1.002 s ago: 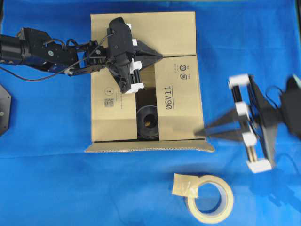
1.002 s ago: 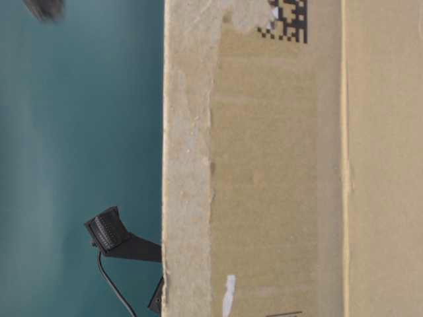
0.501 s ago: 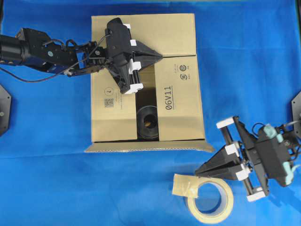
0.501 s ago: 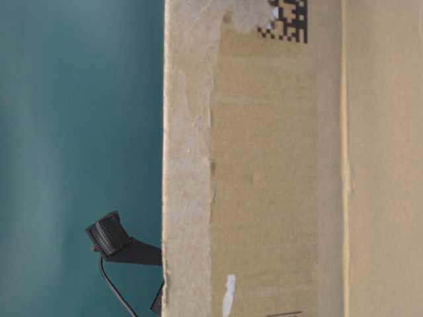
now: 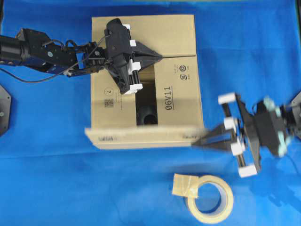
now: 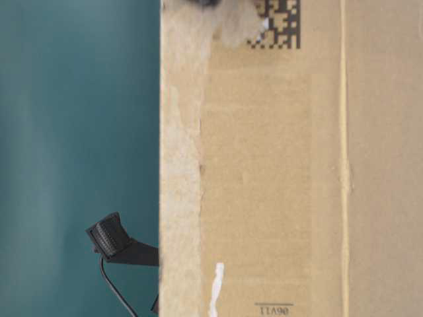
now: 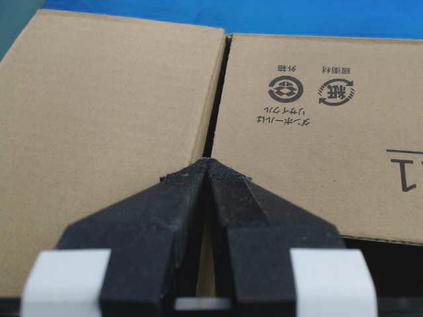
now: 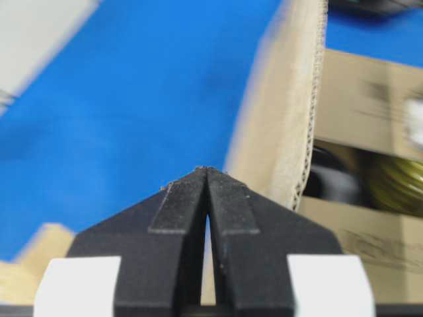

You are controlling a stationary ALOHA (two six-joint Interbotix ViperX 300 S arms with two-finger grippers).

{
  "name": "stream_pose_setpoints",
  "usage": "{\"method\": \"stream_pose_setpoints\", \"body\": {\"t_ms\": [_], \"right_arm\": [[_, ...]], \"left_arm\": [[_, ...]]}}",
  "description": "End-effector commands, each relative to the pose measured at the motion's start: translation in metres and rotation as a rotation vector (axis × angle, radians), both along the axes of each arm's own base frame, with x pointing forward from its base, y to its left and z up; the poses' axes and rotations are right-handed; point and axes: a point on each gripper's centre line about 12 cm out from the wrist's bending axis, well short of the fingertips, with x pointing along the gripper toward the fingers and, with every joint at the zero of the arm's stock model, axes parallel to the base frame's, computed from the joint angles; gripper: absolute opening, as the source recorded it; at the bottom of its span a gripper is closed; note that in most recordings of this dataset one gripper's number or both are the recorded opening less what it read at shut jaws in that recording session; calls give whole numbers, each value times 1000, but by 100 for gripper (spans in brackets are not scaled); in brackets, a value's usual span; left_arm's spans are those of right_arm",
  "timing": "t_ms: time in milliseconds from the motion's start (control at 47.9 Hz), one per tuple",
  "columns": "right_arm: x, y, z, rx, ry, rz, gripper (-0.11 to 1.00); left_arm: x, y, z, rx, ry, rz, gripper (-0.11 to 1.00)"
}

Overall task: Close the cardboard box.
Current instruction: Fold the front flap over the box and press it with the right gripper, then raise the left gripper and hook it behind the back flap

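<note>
The cardboard box (image 5: 181,94) stands mid-table on the blue cloth, its far, left and right flaps folded down. A dark gap (image 5: 147,106) between the side flaps shows a black round object inside. The near flap (image 5: 141,136) is raised and blurred. My left gripper (image 5: 161,57) is shut, its tip resting on the seam between the far and right flaps (image 7: 208,160). My right gripper (image 5: 194,142) is slightly open, its tip at the near flap's right end. In the right wrist view the right gripper (image 8: 207,170) sits beside the flap's corrugated edge (image 8: 297,119). The table-level view is mostly filled by the box (image 6: 277,165).
A beige tape roll (image 5: 210,198) lies in front of the box, just below my right gripper. A black mount (image 5: 3,110) sits at the left edge of the table. A small black device on a cable (image 6: 109,236) shows beside the box at table level.
My right gripper swung from beside the tape roll up to the near flap's right end, and that flap has tipped inward from standing upright. The left gripper has stayed put.
</note>
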Motion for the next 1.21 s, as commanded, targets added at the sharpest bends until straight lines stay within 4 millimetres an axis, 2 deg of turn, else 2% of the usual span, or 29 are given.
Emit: {"method": "stream_pose_setpoints", "body": {"t_ms": [0,146,250,543,793,1002,1189], "right_arm": [[1,-19,6,6,-8,-62,0],[3,-41,-6,7,61,-139,0],[6,-49,-17,18,107,-171,0],[15,-51,-53,32,221,-197,0],[16,-51,-58,52,239,-212,0],[17,-51,-56,52,232,-212,0],[18,-51,-54,54,223,-212,0]], "left_arm": [[1,-1,9,5,-21,-3,0],[1,-2,9,4,-23,-6,0],[1,-2,9,5,-22,-6,0],[2,-2,10,6,-25,-6,0],[3,-2,16,8,-41,-6,0],[2,-4,36,18,-81,-11,0],[-5,-8,78,28,-132,-17,0]]}}
